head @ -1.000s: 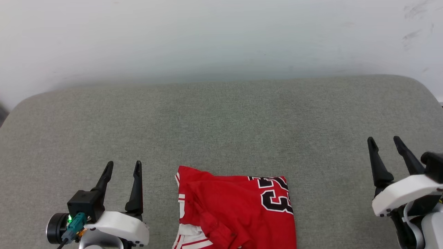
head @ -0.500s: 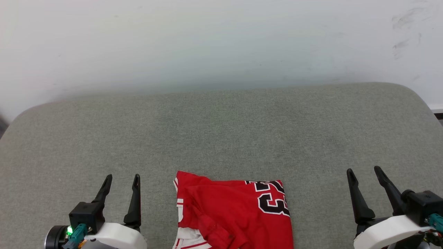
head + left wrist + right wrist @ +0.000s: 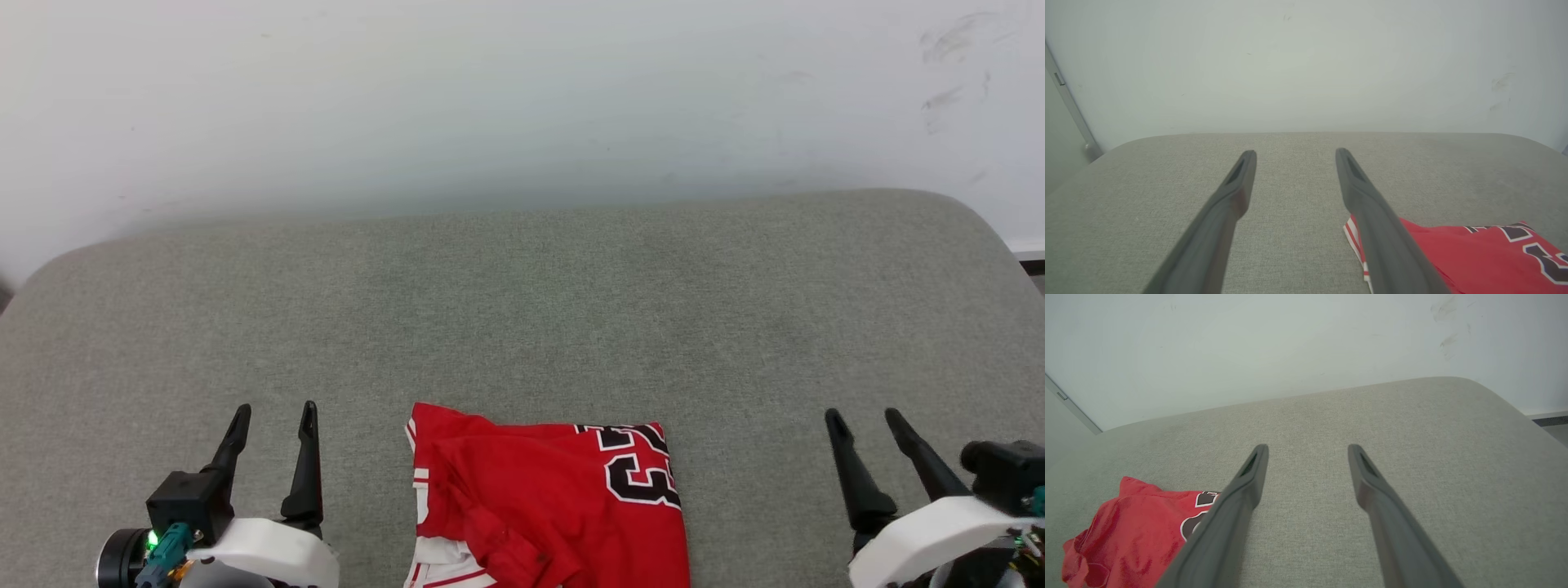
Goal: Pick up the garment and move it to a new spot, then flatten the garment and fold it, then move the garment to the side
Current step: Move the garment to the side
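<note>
The garment point(image 3: 547, 498), a red jersey with white striped trim and black white-outlined lettering, lies folded into a rough square on the grey cushion at the bottom middle of the head view. My left gripper point(image 3: 273, 412) stands open to its left, clear of the cloth, nothing between its fingers. My right gripper point(image 3: 864, 419) is open well to the right of it, also empty. In the left wrist view the garment point(image 3: 1474, 253) sits at the lower right beside the open left gripper point(image 3: 1295, 154). The right wrist view has the garment point(image 3: 1135, 531) at the lower left, apart from the open right gripper point(image 3: 1307, 449).
The grey fabric cushion point(image 3: 522, 310) spreads wide with rounded far corners. A pale wall point(image 3: 522, 98) rises right behind its far edge. A strip of floor and baseboard point(image 3: 1030, 265) shows past the cushion's right corner.
The right gripper has dropped lower and a little leftward in the head view. The left gripper barely moved. The camera shifted a little; the garment lies as before.
</note>
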Controlling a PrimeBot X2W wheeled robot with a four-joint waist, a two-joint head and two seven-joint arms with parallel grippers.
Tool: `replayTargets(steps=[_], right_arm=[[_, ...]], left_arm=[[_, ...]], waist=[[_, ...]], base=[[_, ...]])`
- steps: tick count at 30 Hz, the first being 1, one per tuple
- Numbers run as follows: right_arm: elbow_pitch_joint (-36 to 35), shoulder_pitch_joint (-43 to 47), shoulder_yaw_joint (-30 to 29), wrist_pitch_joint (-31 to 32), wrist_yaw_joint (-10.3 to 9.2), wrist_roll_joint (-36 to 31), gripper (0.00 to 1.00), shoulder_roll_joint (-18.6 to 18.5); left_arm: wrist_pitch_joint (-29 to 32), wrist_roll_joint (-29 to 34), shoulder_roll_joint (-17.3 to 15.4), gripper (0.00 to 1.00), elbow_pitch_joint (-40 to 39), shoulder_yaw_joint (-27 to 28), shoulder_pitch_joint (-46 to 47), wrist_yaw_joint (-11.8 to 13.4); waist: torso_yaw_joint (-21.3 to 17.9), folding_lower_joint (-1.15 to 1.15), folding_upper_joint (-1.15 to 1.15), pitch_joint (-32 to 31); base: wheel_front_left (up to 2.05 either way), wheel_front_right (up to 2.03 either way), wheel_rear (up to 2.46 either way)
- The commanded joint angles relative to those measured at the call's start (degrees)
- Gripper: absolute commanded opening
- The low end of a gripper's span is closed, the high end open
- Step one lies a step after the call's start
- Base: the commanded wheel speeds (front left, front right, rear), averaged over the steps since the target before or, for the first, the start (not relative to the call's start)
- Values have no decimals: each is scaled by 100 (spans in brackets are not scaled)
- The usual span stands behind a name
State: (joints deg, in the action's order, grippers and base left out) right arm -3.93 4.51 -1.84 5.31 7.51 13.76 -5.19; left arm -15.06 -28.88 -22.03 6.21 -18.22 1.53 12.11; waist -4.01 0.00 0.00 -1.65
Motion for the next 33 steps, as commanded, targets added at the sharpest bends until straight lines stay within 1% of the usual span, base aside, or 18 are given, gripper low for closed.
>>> replayTargets(steps=[1, 2, 6, 8, 9, 10, 11, 12, 13, 15, 18, 21, 24, 27, 28, 29, 30, 33], right_arm=[[135, -149, -195, 278, -4, 349, 100, -57], [403, -229, -452, 766, -4, 746, 100, -169], [1049, -552, -849, 1757, -3, 1526, 100, -334], [1501, -655, -985, 2308, -3, 1822, 100, -448], [1684, -724, -1060, 2577, -3, 1995, 100, -418], [1684, -724, -1060, 2577, -3, 1995, 100, -418], [2046, -875, -1157, 3105, -3, 2332, 100, -354], [2196, -960, -1241, 3336, -2, 2539, 100, -266], [2287, -1021, -1225, 3536, -2, 2667, 100, -249], [2472, -1124, -1245, 3861, -3, 3095, 100, -76], [2679, -1291, -1061, 4122, -3, 3438, 100, 37], [2936, -1473, -817, 4234, -3, 3794, 100, 145], [3148, -1601, -584, 4185, -4, 4123, 100, 188], [3381, -1674, -354, 4141, -5, 4303, 100, 207], [3448, -1686, -290, 4127, -7, 4336, 49, 209], [3497, -1704, -242, 4108, -7, 4380, 11, 206], [3512, -1728, -183, 4073, -7, 4388, 0, 170], [3434, -1792, -2, 3948, -4, 4426, 0, 42]], left_arm=[[-13, 45, 50, 100, -28, 62, -2, -32], [-14, 72, 92, 100, -36, 111, 22, -58], [-14, 164, 201, 100, -84, 232, 49, -122], [-13, 219, 255, 100, -94, 275, 54, -143], [-14, 256, 285, 100, -109, 287, 63, -166], [-14, 256, 285, 100, -109, 287, 63, -166], [-14, 312, 350, 100, -130, 323, 87, -197], [-14, 334, 371, 100, -141, 335, 90, -220], [-14, 370, 394, 100, -151, 339, 114, -249], [-14, 409, 436, 100, -154, 354, 160, -300], [-14, 467, 494, 100, -102, 370, 266, -356], [-14, 518, 546, 100, -49, 367, 363, -438], [-14, 559, 574, 100, 7, 390, 448, -497], [-14, 612, 601, 100, 36, 417, 487, -538], [-14, 618, 612, 100, 44, 428, 480, -550], [-14, 643, 622, 100, 56, 437, 483, -557], [-14, 657, 633, 100, 63, 447, 489, -568], [-14, 697, 667, 100, 77, 480, 472, -595]], waist=[[18, 0, 0, 20], [66, 0, 0, 56], [188, 0, 0, 140], [292, 0, 0, 174], [351, 0, 0, 200], [351, 0, 0, 200], [469, 0, 0, 253], [530, 0, 0, 285], [594, 0, 0, 328], [702, 0, 0, 408], [854, 0, 0, 544], [976, 0, 0, 660], [1076, 0, 0, 736], [1132, 0, 0, 767], [1148, 0, 0, 769], [1162, 0, 0, 773], [1173, 0, 0, 773], [1163, 0, 0, 747]], base=[[0, 0, 0], [0, 0, 0], [0, 0, 0], [0, 0, 0], [0, 0, 0], [0, 0, 0], [0, 0, 0], [0, 0, 0], [0, 0, 0], [0, 0, 0], [0, 0, 0], [0, 0, 0], [0, 0, 0], [0, 0, 0], [0, 0, 0], [0, 0, 0], [0, 0, 0], [0, 0, 0]])
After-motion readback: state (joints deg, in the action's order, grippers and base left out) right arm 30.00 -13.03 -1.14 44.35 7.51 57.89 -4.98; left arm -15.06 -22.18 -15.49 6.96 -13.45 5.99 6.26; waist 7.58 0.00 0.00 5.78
